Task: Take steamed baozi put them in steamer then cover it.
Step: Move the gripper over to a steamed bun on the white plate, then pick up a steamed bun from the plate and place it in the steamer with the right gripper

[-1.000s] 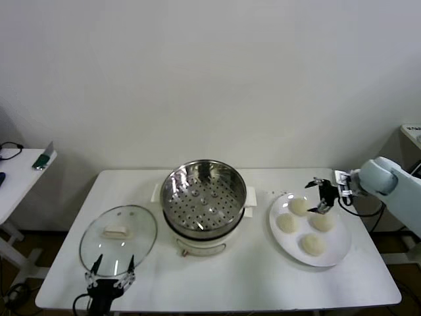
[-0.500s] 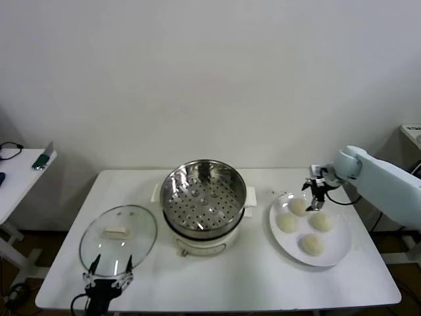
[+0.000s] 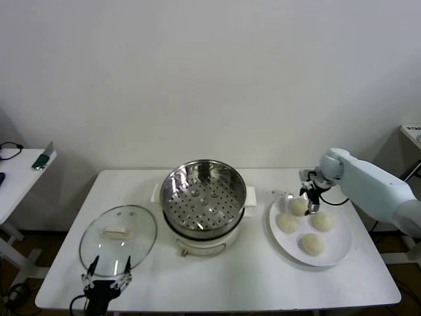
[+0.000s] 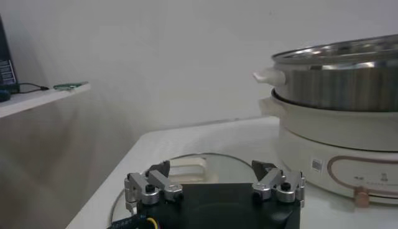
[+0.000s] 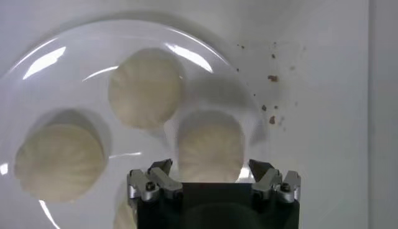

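Observation:
Four cream-white baozi lie on a white plate (image 3: 337, 253) at the right: far one (image 3: 298, 206), left one (image 3: 287, 222), right one (image 3: 321, 221), near one (image 3: 311, 244). My right gripper (image 3: 309, 198) hangs open just over the far baozi. In the right wrist view this baozi (image 5: 210, 146) sits between the spread fingertips of that gripper (image 5: 211, 171), with two more baozi (image 5: 145, 88) (image 5: 59, 162) beyond. The steel steamer (image 3: 203, 201) stands open and empty mid-table. The glass cover (image 3: 118, 237) lies flat at the left. My left gripper (image 3: 105, 273) waits open at its near edge.
A small side table (image 3: 20, 171) stands off to the left. Brown crumbs (image 5: 272, 78) dot the table beside the plate (image 5: 37, 59). The left wrist view shows the cover (image 4: 186, 165) past the open left gripper (image 4: 214, 174), and the steamer's side (image 4: 339, 81).
My right gripper has moved left across the plate, from over the right baozi to just above the far one. The left arm, cover and steamer have not moved.

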Tool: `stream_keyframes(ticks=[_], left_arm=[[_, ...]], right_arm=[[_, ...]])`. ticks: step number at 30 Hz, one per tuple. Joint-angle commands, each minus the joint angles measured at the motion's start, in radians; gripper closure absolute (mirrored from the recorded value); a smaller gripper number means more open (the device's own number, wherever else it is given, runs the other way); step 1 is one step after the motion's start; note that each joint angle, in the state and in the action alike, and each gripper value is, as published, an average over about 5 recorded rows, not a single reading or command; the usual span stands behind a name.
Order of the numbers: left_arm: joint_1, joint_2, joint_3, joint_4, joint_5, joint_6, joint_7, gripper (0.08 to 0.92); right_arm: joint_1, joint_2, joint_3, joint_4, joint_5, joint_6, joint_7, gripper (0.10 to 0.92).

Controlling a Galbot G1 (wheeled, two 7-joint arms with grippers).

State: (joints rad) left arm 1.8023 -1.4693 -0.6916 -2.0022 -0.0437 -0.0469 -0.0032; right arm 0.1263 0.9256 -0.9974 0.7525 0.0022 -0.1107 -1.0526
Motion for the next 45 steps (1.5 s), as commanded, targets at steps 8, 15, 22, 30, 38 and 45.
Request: stream_keyframes(ticks=[8,15,22,30,38,45], left_arm=[[-0.004,0.002,0.0,0.0,-0.002,0.0,-0.004,0.177],[-0.002,-0.001,0.002,-0.012,-0.002,-0.001,-0.004,0.177],[0.006,0.004,0.005,-0.032,-0.003,0.001,-0.005,0.177],[0.0,0.011,0.013,-0.036,-0.002,0.002,-0.005,0.177],[-0.009,0.017,0.022,-0.03,0.0,0.004,-0.005,0.177],[-0.01,0.017,0.035,-0.022,-0.002,0.003,-0.004,0.177]], right_arm=[[0.009,0.017,0.003,-0.011,-0.019,0.029,0.001,0.363],[0.295,-0.051,-0.208,0.222,0.076,0.101,-0.035,0.364],[0.705,0.027,-0.385,0.407,0.27,0.343,-0.165,0.369],[0.779,0.273,-0.396,0.56,0.219,0.603,-0.159,0.372],[0.527,0.454,-0.322,0.357,-0.081,0.758,-0.07,0.372],[0.339,0.542,-0.204,0.114,-0.3,0.859,-0.017,0.372]])
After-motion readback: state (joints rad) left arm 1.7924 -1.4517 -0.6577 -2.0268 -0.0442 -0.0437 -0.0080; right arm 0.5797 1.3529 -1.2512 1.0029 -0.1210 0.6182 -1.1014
